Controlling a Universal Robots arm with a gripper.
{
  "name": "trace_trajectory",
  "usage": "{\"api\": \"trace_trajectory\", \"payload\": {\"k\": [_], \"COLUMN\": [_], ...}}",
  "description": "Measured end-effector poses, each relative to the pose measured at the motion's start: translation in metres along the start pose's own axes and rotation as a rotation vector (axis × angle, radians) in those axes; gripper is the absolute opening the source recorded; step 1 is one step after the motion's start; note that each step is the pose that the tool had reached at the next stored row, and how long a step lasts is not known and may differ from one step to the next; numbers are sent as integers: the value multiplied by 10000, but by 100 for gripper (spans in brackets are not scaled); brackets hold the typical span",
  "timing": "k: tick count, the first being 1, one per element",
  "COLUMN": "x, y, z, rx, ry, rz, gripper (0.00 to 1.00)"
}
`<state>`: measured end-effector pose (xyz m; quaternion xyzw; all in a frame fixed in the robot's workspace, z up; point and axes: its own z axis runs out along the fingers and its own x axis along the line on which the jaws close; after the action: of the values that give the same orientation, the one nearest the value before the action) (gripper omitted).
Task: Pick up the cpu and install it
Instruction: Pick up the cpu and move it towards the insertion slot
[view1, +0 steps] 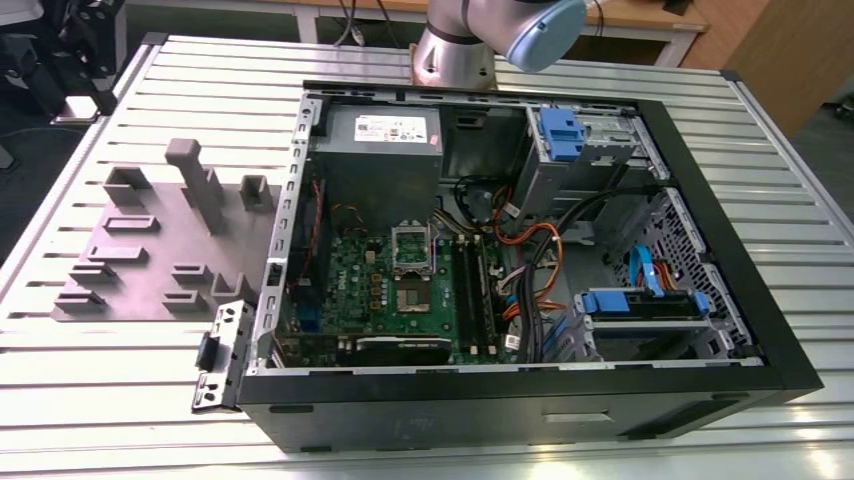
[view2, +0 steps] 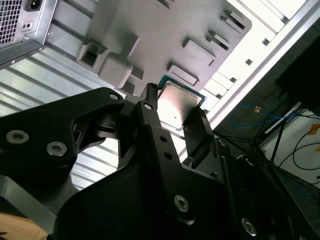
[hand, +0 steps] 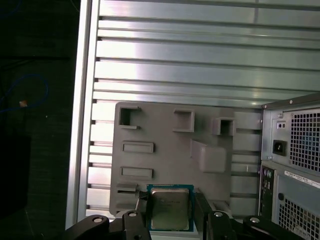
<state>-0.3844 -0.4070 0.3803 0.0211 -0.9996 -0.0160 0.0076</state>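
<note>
In the gripper (hand: 171, 200), pinched tight: the cpu (hand: 170, 210).
Fingers (hand: 135, 225) hide its sides; flat silver square, green rim.

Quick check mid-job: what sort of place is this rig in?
Probably a robotics lab or test bench: an open computer case sits on a slotted metal table beside a grey holder tray, and the gripper holds the cpu.

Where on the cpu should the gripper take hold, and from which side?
Take it by two opposite thin edges, coming in from the metal-top side. The cpu is a thin, flat square, so only its edges give parallel faces to pinch, and this leaves the underside free. In both wrist views the gripper holds it this way, shut on its edges with the top uncovered, above the grey tray.
</note>
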Motion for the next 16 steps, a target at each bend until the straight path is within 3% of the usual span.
{"api": "trace_trajectory", "payload": {"k": [16], "x": [-36], "y": [-1], "z": [-1], "rx": [0], "ry": [0], "rz": [1], "gripper": [45]}}
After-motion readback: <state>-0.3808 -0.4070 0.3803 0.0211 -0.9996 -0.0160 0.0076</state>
